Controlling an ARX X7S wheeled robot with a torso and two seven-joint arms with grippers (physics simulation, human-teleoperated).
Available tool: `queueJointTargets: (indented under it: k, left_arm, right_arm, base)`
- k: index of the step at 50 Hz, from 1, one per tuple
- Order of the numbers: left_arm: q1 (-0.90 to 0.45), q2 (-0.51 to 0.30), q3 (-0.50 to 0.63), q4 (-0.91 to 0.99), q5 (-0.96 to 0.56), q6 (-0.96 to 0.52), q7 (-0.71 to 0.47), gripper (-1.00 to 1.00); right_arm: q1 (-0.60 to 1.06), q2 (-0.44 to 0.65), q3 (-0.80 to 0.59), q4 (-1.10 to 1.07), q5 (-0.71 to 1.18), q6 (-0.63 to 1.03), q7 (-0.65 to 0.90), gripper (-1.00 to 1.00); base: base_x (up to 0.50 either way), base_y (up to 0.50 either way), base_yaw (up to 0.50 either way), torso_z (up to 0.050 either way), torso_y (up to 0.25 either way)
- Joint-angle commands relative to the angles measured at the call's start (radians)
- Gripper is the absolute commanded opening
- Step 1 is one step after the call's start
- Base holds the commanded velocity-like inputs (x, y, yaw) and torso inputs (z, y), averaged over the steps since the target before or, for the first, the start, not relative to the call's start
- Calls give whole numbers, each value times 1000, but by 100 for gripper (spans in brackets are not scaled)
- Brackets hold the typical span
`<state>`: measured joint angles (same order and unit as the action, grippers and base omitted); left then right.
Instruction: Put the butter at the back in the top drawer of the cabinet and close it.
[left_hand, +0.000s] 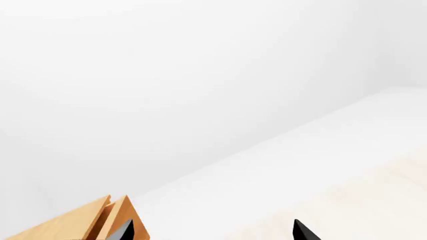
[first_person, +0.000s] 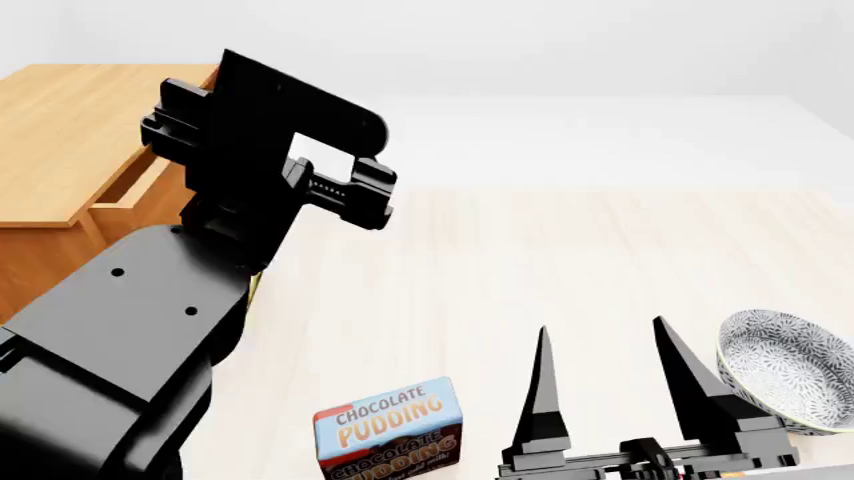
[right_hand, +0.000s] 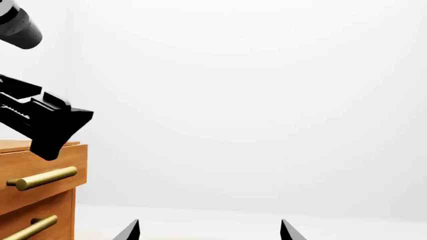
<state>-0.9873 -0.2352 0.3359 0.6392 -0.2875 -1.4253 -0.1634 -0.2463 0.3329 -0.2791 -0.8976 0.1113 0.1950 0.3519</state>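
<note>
The only writing that can be read is on the pudding box (first_person: 388, 436), seen in the head view near the front edge of the pale wooden floor. Its blue upper panel carries "CHOCOLATE" in small white capitals and, below it, "PUDDING" in larger orange capitals. On the brown face beneath, "CHOCOLATE" shows again, and part of "PUDDING" is cut off by the picture's edge. Neither wrist view shows any text.

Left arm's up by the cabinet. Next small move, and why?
Probably lower the left tool to the front of the top drawer and push it shut. The tool looks open and empty above the cabinet corner, the drawer seems barely ajar, and the butter shows in no view.
</note>
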Motion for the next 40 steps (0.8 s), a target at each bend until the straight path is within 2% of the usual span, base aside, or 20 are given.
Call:
queueJointTargets:
  k: [1, 7, 11, 14, 17, 21, 26, 30, 40]
  left_arm:
    - [-364, 24, 128, -382, -37, -110, 7, 100]
    - [-496, 69, 146, -672, -16, -75, 25, 100]
    - [-578, 109, 90, -883, -1, -25, 28, 100]
    - [-614, 93, 169, -1013, 39, 152, 64, 100]
    - [-656, 91, 217, -1116, 63, 207, 87, 100]
    - [-702, 100, 238, -1223, 68, 140, 98, 100]
    - [-771, 137, 120, -1399, 50, 45, 47, 100]
    - [-814, 148, 35, -1498, 51, 24, -8, 100]
    - [-811, 131, 31, -1503, 36, -41, -7, 100]
  right_arm:
    - [-4, 16, 10, 2, 30, -5, -1, 100]
    - [6, 19, 11, 1, 41, 1, -1, 100]
    - [7, 20, 18, 5, 51, -5, 2, 100]
    - [5, 25, 28, 6, 61, -10, 3, 100]
    - [7, 27, 34, 19, 71, -21, 1, 100]
    - [6, 31, 42, 25, 80, -28, 2, 100]
    - [1, 34, 47, 34, 88, -45, 1, 100]
    - [-4, 38, 51, 42, 94, -58, 0, 100]
    - [-7, 42, 44, 43, 93, -66, 3, 100]
  base:
    - [0, 0, 0, 0, 0]
    - [0, 0, 0, 0, 0]
    - [0, 0, 0, 0, 0]
    - [0, 0, 0, 0, 0]
    - [0, 0, 0, 0, 0]
    - [0, 0, 0, 0, 0]
    - [0, 0, 0, 0, 0]
    - [0, 0, 0, 0, 0]
    - [0, 0, 0, 0, 0]
